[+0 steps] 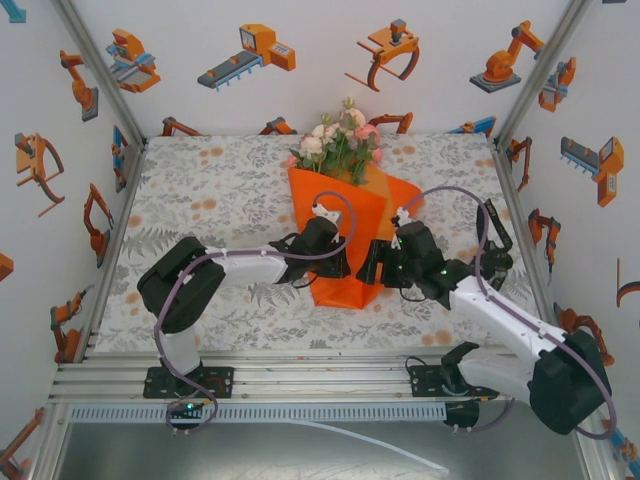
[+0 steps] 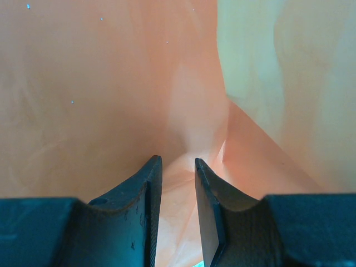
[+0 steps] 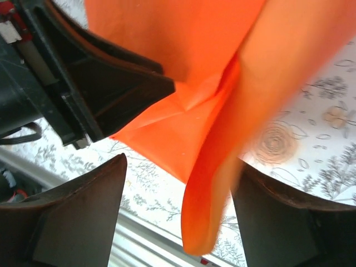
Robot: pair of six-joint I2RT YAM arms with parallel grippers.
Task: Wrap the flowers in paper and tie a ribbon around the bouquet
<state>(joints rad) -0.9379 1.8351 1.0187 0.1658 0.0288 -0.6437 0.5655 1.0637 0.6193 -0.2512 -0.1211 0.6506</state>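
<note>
left fingers [image 2: 139,194]: partly open, nothing between 'em, orange paper [image 2: 83,83] just beyond the tips
right fingers [image 3: 83,206]: wide open, loose paper flap just hanging between 'em
bouquet [image 1: 345,215]: middle of the table [image 1: 200,190], flowers [image 1: 338,140] toward the far edge

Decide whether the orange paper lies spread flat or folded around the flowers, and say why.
Folded. The paper forms a cone narrowing towards the arms, the flowers rising from its wide end.

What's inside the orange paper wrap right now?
Pink and white blossoms with green leaves poke out above the paper rim. Stems are hidden under the folded paper.
</note>
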